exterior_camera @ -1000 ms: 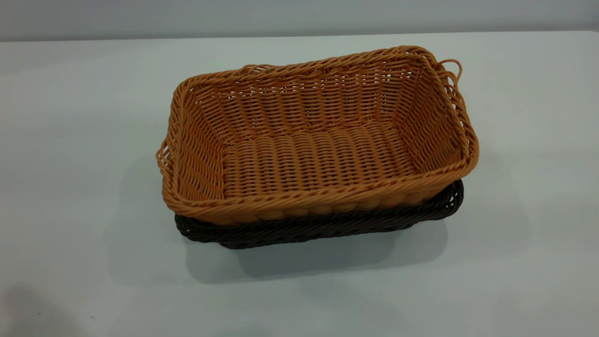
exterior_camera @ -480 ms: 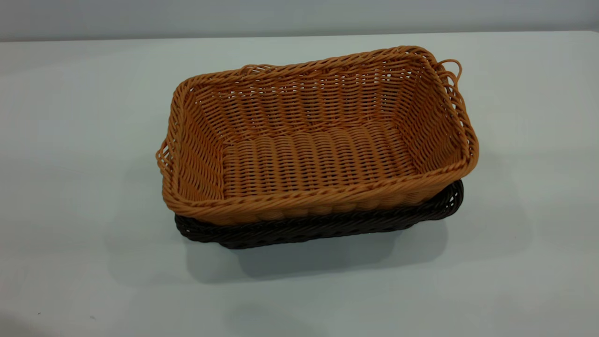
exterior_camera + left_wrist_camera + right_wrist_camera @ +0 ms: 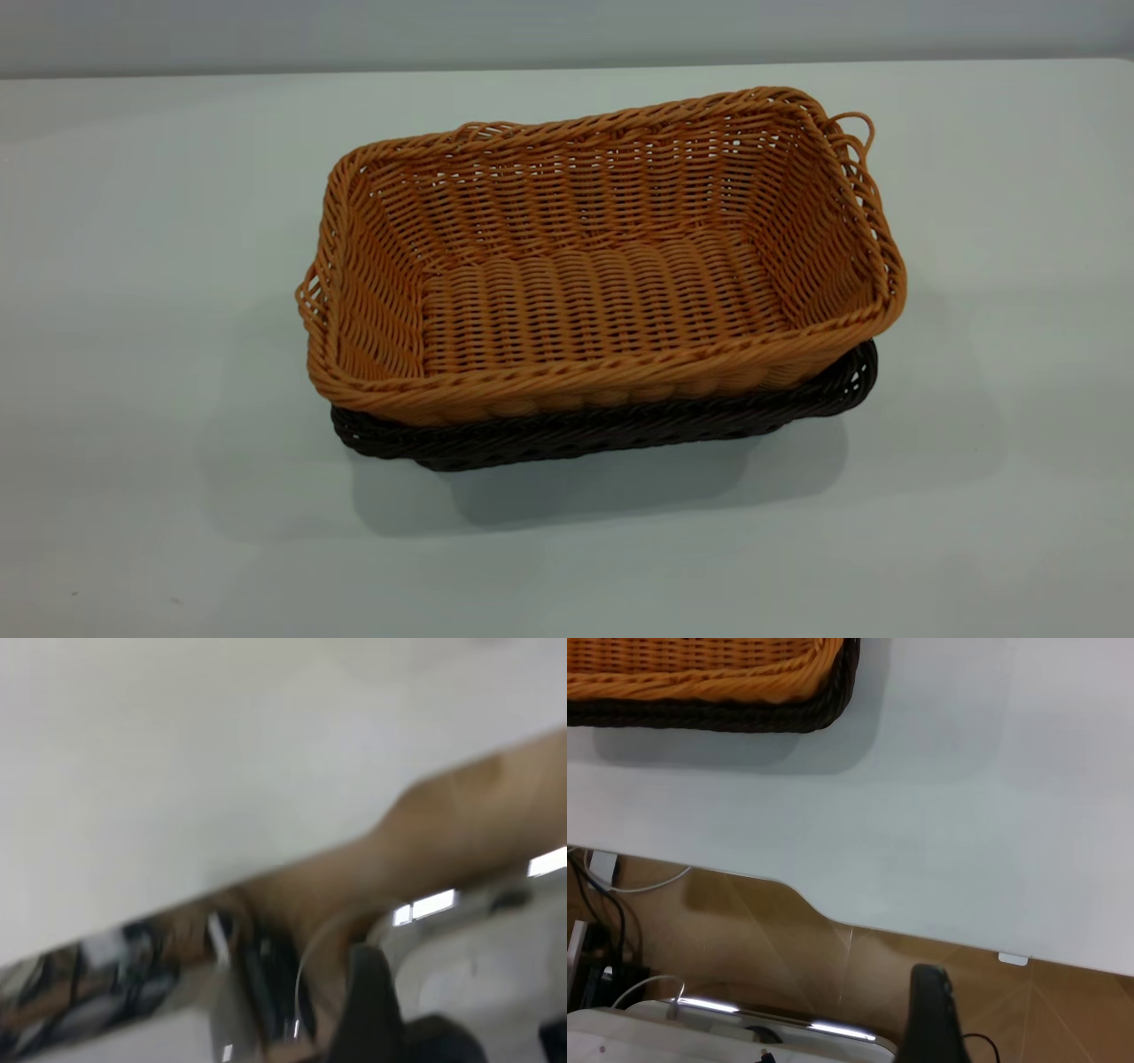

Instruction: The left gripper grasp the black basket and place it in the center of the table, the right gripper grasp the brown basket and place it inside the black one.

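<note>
Fingers, left to right: spacing cannot be told on the left gripper (image 3: 373, 997), seen only as a dark smear off the table (image 3: 133, 266), probably beyond its edge. Centre: brown basket (image 3: 602, 301) nested inside black basket (image 3: 620, 430), riding high, with only the dark rim showing along the near side and right corner; placement judged complete. Right gripper (image 3: 932, 1014), partly open, hangs past the table edge well apart from both baskets, so any parking move should stay outboard and high to avoid nudging the stack.
</note>
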Robot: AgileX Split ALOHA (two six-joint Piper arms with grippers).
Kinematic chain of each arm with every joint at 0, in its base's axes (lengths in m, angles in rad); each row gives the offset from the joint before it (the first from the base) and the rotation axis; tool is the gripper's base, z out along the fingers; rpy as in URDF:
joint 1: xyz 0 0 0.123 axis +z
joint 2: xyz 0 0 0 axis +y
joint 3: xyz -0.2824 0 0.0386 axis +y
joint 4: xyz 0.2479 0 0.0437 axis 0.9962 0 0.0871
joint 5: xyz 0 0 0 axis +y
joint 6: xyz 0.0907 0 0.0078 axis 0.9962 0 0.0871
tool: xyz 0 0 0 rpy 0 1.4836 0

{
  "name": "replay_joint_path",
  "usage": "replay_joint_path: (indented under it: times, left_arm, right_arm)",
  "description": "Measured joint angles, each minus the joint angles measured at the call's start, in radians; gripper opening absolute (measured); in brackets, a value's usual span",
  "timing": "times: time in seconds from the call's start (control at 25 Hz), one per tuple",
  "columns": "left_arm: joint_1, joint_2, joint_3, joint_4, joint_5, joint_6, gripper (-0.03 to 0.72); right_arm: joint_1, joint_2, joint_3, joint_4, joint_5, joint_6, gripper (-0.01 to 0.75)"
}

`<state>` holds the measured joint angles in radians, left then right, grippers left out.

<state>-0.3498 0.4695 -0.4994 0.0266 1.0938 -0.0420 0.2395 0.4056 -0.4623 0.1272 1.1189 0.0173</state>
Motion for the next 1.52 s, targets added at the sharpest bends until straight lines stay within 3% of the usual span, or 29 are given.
replay_joint_path:
  times: [0.12,0.36,0.56,1.12,1.52]
  left_arm:
    - [0.0,-0.11,0.0,0.0,0.0,-0.022,0.494]
    - [0.0,-0.294,0.0,0.0,0.002,-0.031,0.494]
    - [0.0,-0.391,0.0,0.0,0.023,-0.031,0.494]
    - [0.014,-0.429,0.0,0.0,0.046,-0.034,0.494]
    - [0.48,-0.489,0.0,0.0,0.051,-0.034,0.494]
  right_arm:
    - [-0.008,-0.036,0.0,0.002,0.0,0.0,0.475]
    - [-0.109,-0.224,0.0,0.018,0.001,0.0,0.475]
    - [-0.149,-0.419,-0.001,0.021,0.012,0.0,0.475]
    - [-0.157,-0.421,-0.002,0.027,0.023,0.0,0.475]
    - [-0.157,-0.421,-0.002,0.028,0.024,0.0,0.475]
